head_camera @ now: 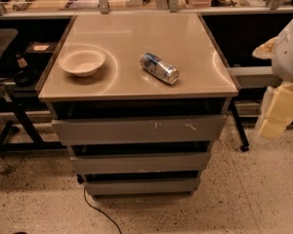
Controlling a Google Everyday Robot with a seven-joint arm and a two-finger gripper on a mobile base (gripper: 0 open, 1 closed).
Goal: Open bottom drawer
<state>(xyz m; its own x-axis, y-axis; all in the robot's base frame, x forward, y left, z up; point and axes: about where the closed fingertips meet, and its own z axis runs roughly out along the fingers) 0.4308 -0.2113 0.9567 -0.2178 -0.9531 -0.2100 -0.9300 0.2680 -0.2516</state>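
Note:
The bottom drawer [142, 185] is the lowest and slimmest of three grey fronts in the cabinet, just above the floor. Its front looks pushed in, with no tray interior showing. Above it are the mid-sized front [140, 162] and the tallest front [139, 129], which has white scratch marks. My gripper [279, 112] is cream-coloured and hangs below the white arm [290, 52] at the right edge of the view. It is beside the cabinet and higher than the cabinet top, well apart from the bottom drawer.
On the cabinet top [127, 77] sit a white bowl [82, 61] at the left and a can [159, 68] lying on its side. A black cable [98, 212] runs over the speckled floor in front. Dark trolley legs [19, 126] stand left, and a shelf with a castor leg [240, 130] stands right.

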